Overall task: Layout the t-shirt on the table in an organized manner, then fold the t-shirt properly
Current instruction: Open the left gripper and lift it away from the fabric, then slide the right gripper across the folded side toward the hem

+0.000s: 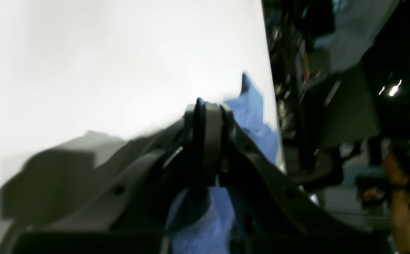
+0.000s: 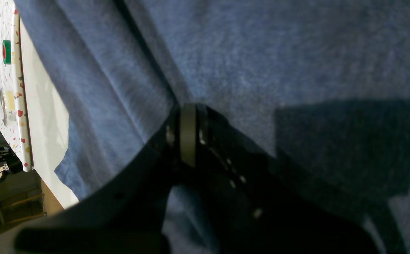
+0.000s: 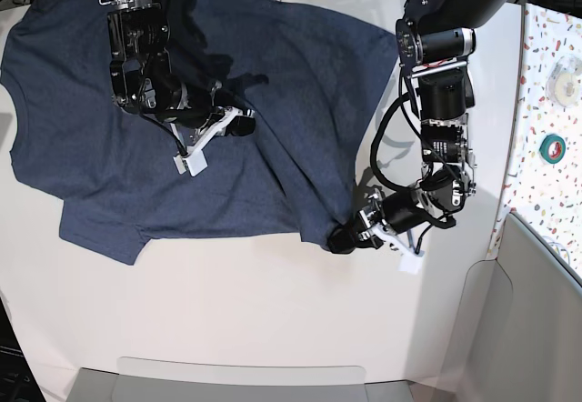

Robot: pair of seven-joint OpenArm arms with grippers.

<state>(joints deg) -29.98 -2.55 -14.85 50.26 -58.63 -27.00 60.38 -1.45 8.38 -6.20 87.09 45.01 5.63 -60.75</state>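
The dark blue t-shirt [image 3: 300, 84] lies spread over the far left part of the white table [image 3: 273, 320], back side up, with no lettering showing. My left gripper [image 3: 338, 240] is shut on the shirt's near right corner close to the table edge. In the left wrist view its fingers [image 1: 208, 106] are pressed together with blue cloth [image 1: 250, 106] around them. My right gripper [image 3: 244, 125] sits mid-shirt and is shut on a fold. In the right wrist view a crease in the cloth [image 2: 296, 53] runs straight to the closed tips [image 2: 188, 107].
A speckled side surface [image 3: 546, 75] borders the table on the right, holding a green tape roll [image 3: 552, 147] and a pale roll [image 3: 566, 73]. A grey panel [image 3: 527, 329] stands at the near right. A person's arm [image 1: 399, 190] shows past the table edge.
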